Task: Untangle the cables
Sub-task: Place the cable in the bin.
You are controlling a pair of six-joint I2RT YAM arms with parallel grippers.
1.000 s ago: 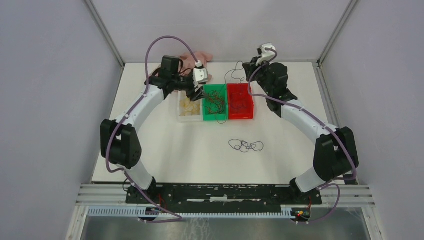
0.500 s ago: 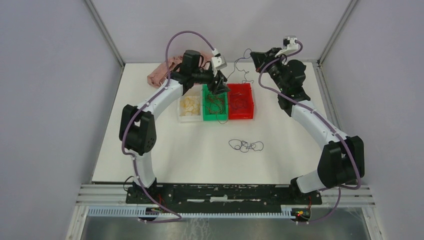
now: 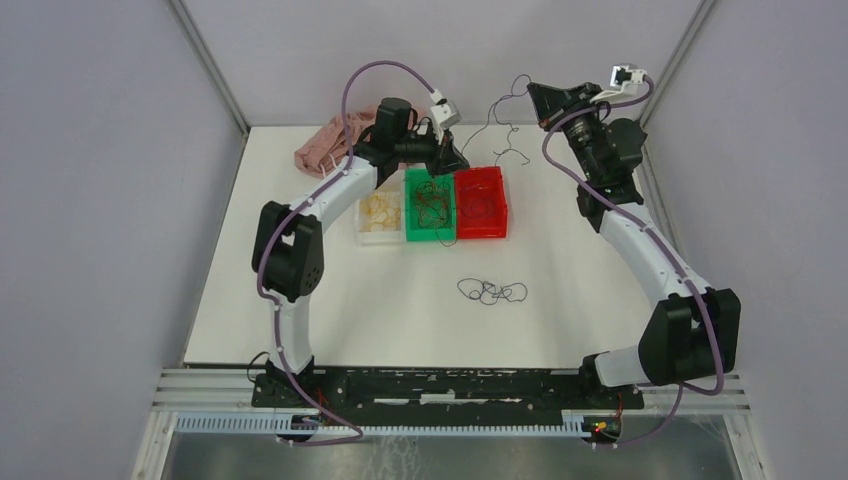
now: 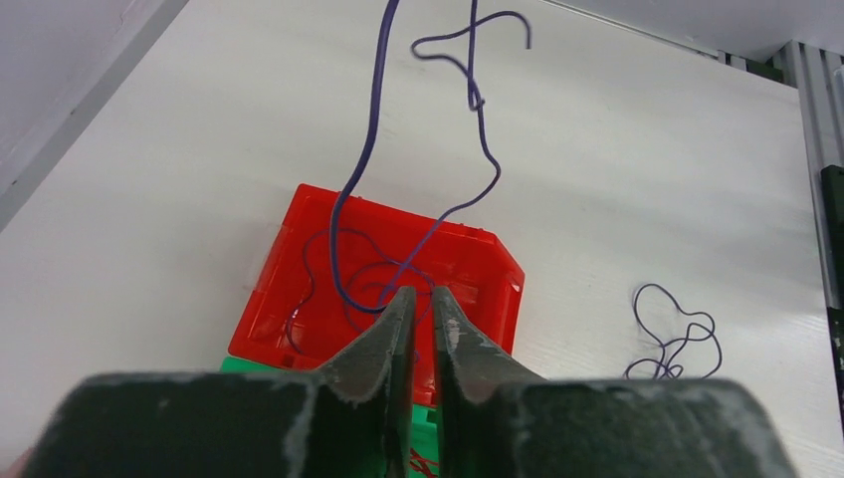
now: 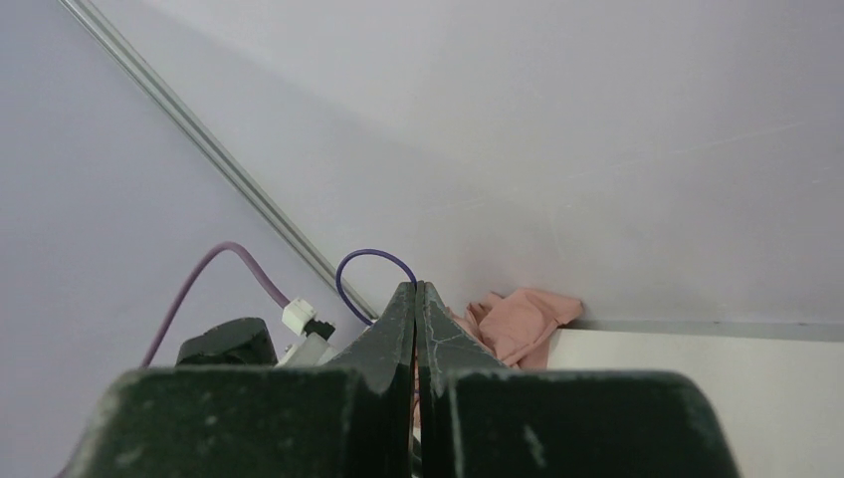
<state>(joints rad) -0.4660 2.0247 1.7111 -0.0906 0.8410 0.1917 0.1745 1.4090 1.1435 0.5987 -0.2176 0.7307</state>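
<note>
My right gripper [image 3: 533, 90] is raised at the back, shut on a thin purple cable [image 3: 497, 130] that hangs down into the red bin [image 3: 481, 236]. A loop of that cable [image 5: 376, 267] sticks out at the fingertips of the right gripper [image 5: 415, 285]. My left gripper [image 3: 452, 160] hovers over the red bin [image 4: 289, 299]. The jaws of the left gripper [image 4: 418, 294] stand only a narrow slit apart. The hanging cable [image 4: 368, 149] crosses right at their tips; I cannot tell if a strand lies between them. Red-brown cables [image 3: 432, 200] fill the green bin [image 3: 428, 240].
A clear bin [image 3: 362, 215] with yellowish cables stands left of the green one. Another dark purple cable [image 3: 491, 292] lies coiled on the white table [image 3: 330, 300] nearer the arms, also visible as a loose coil [image 4: 677, 339]. A pink garment [image 3: 325, 145] lies at the back left corner.
The left arm swung right from the clear bin to above the red bin, and its jaws narrowed. The right gripper rose up and to the right, drawing the purple cable higher.
</note>
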